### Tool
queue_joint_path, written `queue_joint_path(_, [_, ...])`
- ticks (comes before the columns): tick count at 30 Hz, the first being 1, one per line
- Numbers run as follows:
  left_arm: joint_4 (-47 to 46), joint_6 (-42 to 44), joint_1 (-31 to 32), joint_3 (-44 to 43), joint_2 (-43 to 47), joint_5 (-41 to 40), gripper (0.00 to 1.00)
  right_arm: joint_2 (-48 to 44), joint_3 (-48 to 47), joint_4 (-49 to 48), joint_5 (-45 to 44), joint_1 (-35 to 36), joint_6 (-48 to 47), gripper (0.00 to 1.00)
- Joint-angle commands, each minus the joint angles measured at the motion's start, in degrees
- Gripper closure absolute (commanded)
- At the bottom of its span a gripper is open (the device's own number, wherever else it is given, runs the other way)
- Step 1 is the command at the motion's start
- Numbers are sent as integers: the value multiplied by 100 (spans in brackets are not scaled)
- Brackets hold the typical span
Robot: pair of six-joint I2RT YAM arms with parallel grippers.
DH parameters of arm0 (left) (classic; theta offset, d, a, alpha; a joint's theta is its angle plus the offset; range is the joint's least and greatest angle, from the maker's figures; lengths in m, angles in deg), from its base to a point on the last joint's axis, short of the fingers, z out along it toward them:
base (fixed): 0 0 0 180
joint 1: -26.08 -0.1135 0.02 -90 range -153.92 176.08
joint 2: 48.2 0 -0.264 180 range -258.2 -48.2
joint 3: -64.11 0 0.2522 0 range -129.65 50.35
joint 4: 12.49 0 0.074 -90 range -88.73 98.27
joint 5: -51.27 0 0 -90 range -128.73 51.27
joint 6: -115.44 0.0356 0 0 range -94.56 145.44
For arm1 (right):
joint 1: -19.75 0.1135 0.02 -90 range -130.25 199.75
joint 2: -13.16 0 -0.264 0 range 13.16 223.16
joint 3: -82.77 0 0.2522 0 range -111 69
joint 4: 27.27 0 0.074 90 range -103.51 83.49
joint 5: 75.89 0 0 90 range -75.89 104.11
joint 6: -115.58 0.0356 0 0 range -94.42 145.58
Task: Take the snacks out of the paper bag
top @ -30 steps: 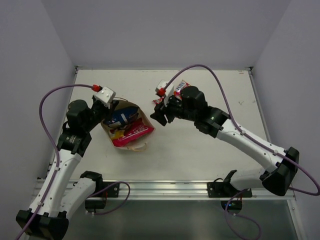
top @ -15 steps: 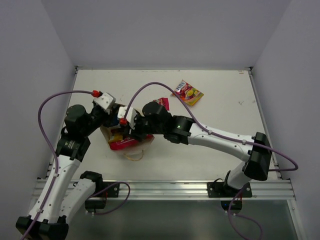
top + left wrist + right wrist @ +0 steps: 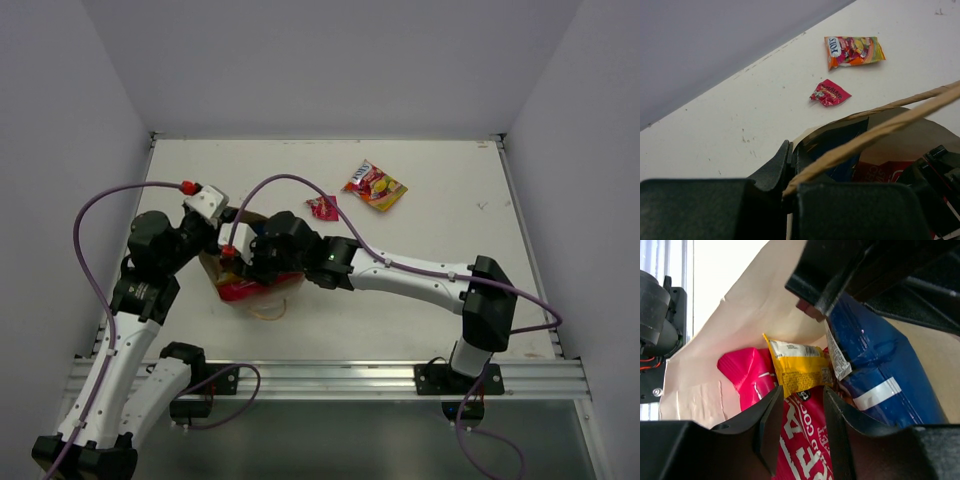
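Where the cream-tan kraft paper bag (image 3: 735,335) sits on the left half of the white tabletop (image 3: 450,215), both arms meet at its open mouth.

Left fingers (image 3: 774,169): pressed together on the bag's paper rim, pinching the edge.

Right fingers (image 3: 771,422): inside the bag, pointing down into it. They stand part-way apart with a narrow gap between them, and nothing is visibly clamped. The larger glossy pink snack bag (image 3: 747,375), printed with white lettering, lies in that gap. The lower end of the slim yellow wrapped bar (image 3: 797,367) sits just at the fingertips. Contact with either packet cannot be told.

Blue Doritos chip bag (image 3: 880,375): also inside, to the right of the yellow bar and touching it, against the paper wall. That makes three packets in the bag.

Outside the bag:
- Red-yellow candy pouch (image 3: 375,186) lies flat on the tabletop toward the far edge, well apart from the bag.
- Tiny red crumpled wrapper (image 3: 322,207) lies between the pouch and the bag, nearer the pouch and touching neither.
- One thin looped string handle (image 3: 268,310) lies on the tabletop at the bag's near side.

Overhead view: the right arm's wrist covers most of the bag's mouth, and only a strip of pink and a little yellow show beneath it.
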Motion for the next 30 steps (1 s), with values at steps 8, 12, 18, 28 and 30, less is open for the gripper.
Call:
queue_joint_path(8, [-220, -148, 47, -39, 14, 265, 100, 223, 489, -1222, 39, 87, -32, 59])
queue_joint_path(12, [-220, -148, 47, -12, 32, 204, 100, -128, 895, -1532, 153, 87, 91, 60])
queue_joint_path(18, [-220, -288, 47, -56, -73, 230, 100, -138, 1072, -1744, 250, 87, -5, 59])
queue_joint_path(28, [-220, -349, 47, -47, -74, 336, 100, 47, 878, -2060, 206, 87, -58, 60])
queue_joint_path(30, [-220, -358, 47, -39, -73, 345, 100, 56, 843, -2147, 145, 87, -14, 61])
